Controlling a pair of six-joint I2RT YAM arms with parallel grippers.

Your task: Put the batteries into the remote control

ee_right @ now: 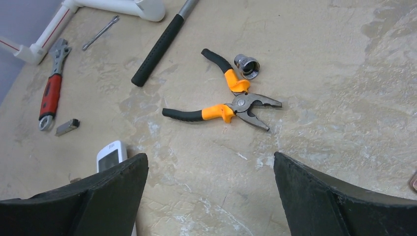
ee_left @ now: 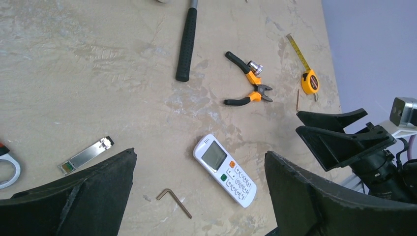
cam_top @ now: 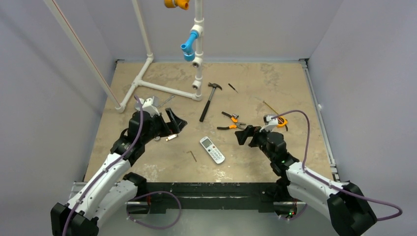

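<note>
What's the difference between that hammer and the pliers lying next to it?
The hammer is one long straight piece; the pliers have two handles splayed apart in a V. The hammer's grip is all black below a silvery shaft, while the pliers' handles are black, turning orange near the hinge. The hammer is clearly the longer of the two. Both lie flat on the table, with nothing holding them.
</note>
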